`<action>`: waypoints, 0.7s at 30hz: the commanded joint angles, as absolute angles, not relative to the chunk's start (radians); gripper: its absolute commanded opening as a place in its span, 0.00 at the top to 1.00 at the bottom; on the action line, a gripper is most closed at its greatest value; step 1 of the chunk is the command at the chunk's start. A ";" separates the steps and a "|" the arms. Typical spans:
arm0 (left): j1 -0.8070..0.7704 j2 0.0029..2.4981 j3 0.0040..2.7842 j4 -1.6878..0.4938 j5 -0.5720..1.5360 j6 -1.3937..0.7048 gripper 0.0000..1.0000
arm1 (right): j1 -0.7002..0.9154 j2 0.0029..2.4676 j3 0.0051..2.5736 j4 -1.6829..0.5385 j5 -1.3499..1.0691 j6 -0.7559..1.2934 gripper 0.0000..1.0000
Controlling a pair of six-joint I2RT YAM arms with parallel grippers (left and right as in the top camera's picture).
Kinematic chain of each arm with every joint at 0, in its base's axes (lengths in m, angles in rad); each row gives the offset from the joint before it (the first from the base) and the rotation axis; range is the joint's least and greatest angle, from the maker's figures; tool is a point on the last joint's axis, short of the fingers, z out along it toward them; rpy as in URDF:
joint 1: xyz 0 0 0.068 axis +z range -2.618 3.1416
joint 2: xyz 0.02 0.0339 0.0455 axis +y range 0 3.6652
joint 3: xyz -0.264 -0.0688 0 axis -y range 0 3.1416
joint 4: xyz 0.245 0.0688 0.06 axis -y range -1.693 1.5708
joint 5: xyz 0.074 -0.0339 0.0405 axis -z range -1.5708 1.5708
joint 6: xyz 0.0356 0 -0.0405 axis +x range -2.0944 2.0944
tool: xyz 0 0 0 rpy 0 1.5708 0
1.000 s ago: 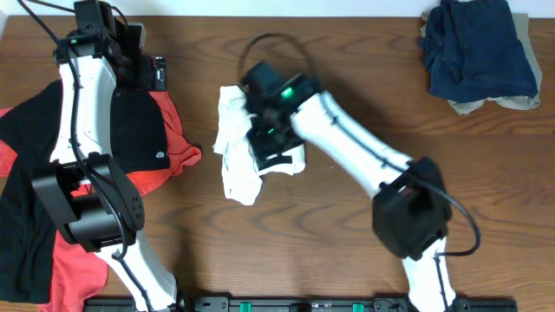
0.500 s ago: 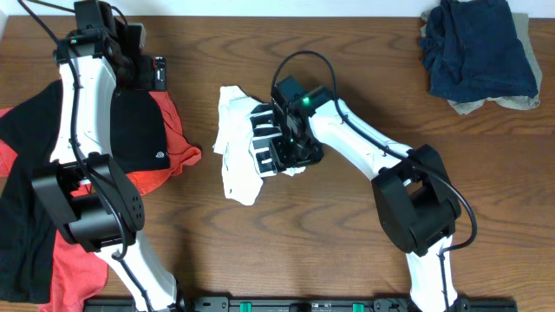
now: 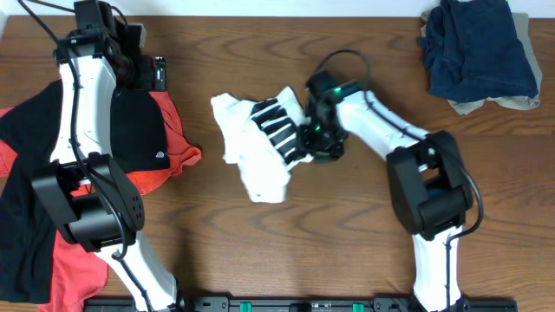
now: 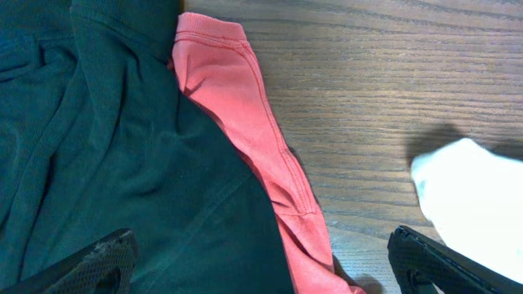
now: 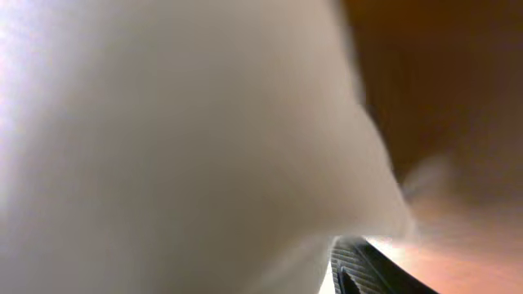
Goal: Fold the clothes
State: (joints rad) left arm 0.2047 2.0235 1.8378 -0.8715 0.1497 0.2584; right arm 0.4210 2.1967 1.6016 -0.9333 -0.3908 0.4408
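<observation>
A white garment with black stripes [image 3: 256,143] lies crumpled at the table's middle. My right gripper [image 3: 316,139] is shut on its right edge. The blurred white cloth [image 5: 163,122] fills the right wrist view, and only one finger [image 5: 368,269] shows. My left gripper [image 3: 154,74] is open and empty at the far left, above a black garment [image 3: 130,130] lying on a red one [image 3: 178,143]. The left wrist view shows its fingers [image 4: 261,265] spread wide over the black cloth [image 4: 122,163] and the red hem [image 4: 245,122], with the white garment's [image 4: 474,196] tip at the right.
A pile of dark blue and khaki clothes [image 3: 477,48] sits at the back right corner. The black and red garments hang over the table's left edge. Bare wood [image 3: 347,225] shows in front of the white garment.
My right gripper has moved to the right and dragged the white garment with it, pulling it wider and showing the striped part. The left arm has not moved.
</observation>
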 commanded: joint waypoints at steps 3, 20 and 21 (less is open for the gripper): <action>0.206 2.020 1.837 -0.873 0.149 0.249 0.01 | 0.298 2.207 1.652 -0.775 -0.311 0.464 0.49; 0.206 2.020 1.837 -0.867 0.149 0.249 0.01 | 0.255 2.140 1.922 -0.849 -0.387 0.372 0.43; 0.206 2.020 1.837 -0.867 0.149 0.249 0.01 | 0.274 2.132 1.924 -0.871 -0.381 0.398 0.39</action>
State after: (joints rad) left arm 0.2047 2.0235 1.8378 -0.8642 0.1501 0.2584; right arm 0.2150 2.1883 1.8866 -0.8345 -0.3954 0.4049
